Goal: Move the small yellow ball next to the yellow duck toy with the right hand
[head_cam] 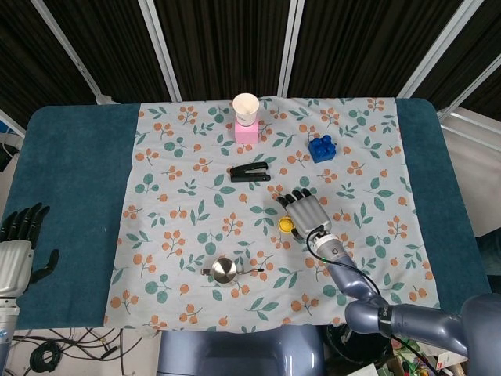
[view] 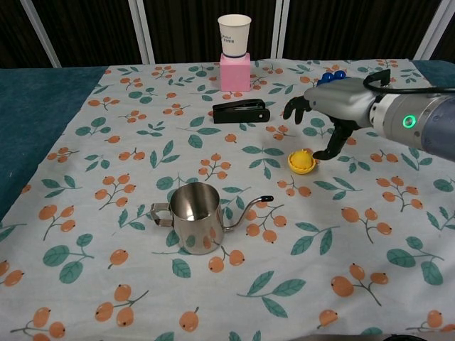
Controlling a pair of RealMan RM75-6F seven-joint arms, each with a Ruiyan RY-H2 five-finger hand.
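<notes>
Hovering above the patterned cloth [view: 106, 142], our right hand [view: 334, 106] holds nothing, fingers spread wide, one fingertip hanging just beside a small yellow object [view: 301, 161] that rests on the bench [head_cam: 70, 172].

We cannot tell from either view whether that rounded yellow piece is the ball or the duck toy; only one yellow thing shows, lying between the black stapler [view: 241, 111] and the steel pitcher [view: 192, 217]. In the head view it sits at the left edge of the hand.

Our left hand [head_cam: 17, 243] rests open at the bench's near left corner, well apart from the work.

To do this step well, we judge that we should first settle which yellow item lies below. If it is the ball, we centre the palm over it and close thumb and finger evenly from both sides, since a round thing will roll off at an uneven touch on soft cloth. The blue block [head_cam: 320, 147] and the cup on its pink block [head_cam: 246, 129] stand clear behind.
</notes>
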